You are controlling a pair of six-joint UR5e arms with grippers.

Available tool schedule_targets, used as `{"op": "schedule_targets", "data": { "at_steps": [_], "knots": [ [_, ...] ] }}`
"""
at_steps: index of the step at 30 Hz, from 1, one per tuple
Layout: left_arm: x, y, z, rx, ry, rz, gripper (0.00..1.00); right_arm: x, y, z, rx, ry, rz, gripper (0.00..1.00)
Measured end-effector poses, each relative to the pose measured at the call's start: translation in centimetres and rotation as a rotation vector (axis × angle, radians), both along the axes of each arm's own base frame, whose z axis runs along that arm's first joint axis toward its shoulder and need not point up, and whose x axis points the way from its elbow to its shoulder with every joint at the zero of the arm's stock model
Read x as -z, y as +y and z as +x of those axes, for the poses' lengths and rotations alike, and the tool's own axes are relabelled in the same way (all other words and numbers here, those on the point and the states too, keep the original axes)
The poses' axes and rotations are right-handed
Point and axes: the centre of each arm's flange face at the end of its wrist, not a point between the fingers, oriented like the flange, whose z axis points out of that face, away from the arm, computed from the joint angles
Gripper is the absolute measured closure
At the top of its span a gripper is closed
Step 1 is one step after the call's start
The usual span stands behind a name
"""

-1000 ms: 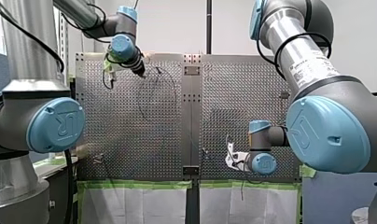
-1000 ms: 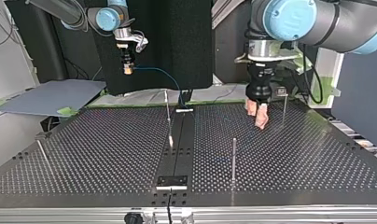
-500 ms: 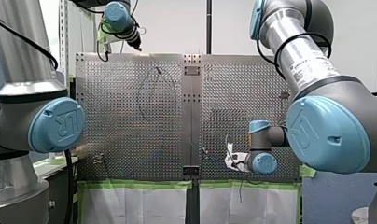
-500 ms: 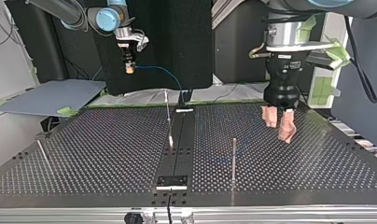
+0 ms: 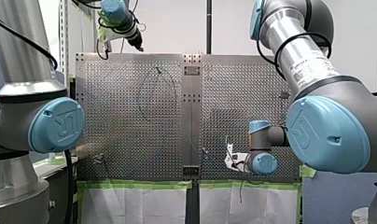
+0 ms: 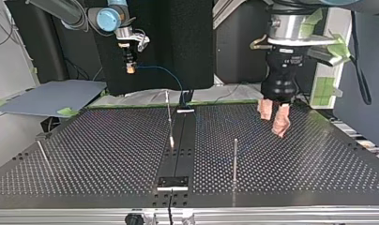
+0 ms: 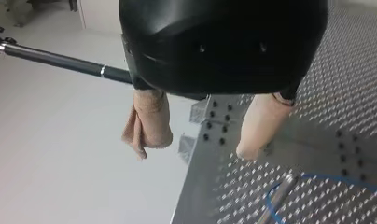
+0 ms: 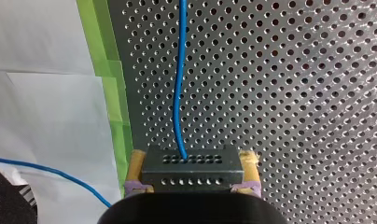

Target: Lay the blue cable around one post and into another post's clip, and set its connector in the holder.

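Observation:
My right gripper (image 8: 192, 171) is shut on a grey perforated connector (image 8: 190, 167), yellow pads on both its sides. The blue cable (image 8: 178, 84) runs from the connector out over the perforated table (image 8: 294, 93). In the top view this gripper (image 6: 129, 69) hangs above the far edge at the left, and the cable (image 6: 166, 71) arcs down from it toward the middle. My left gripper (image 6: 273, 118) is open with beige pads, nothing between them, raised above the table at the right. In its wrist view (image 7: 200, 140) a post (image 7: 277, 200) and a cable loop (image 7: 317, 177) lie under it.
Thin posts stand on the table: one near the middle (image 6: 169, 115), one toward the near edge (image 6: 235, 159), one at the top view's left (image 6: 41, 152). A small black holder block (image 6: 173, 182) sits on the centre rail. Green tape and white sheets (image 5: 140, 200) line one table edge.
My left gripper has risen from low over the table and swung toward the top view's right, then slightly back, staying open. My right gripper keeps its place and its hold.

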Motion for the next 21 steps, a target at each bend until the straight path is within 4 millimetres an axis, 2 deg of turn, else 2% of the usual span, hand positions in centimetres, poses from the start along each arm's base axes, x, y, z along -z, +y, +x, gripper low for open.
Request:
{"op": "schedule_targets", "data": {
  "at_steps": [9,21],
  "knots": [
    [0.05,-0.80,-0.21,0.081,0.010,-0.013,0.00,0.00,0.01,0.00,-0.001,0.002,0.000,1.00],
    [0.26,-0.72,-0.23,0.073,0.015,-0.014,0.00,0.00,0.00,0.02,-0.003,0.003,-0.001,1.00]
  ]
}}
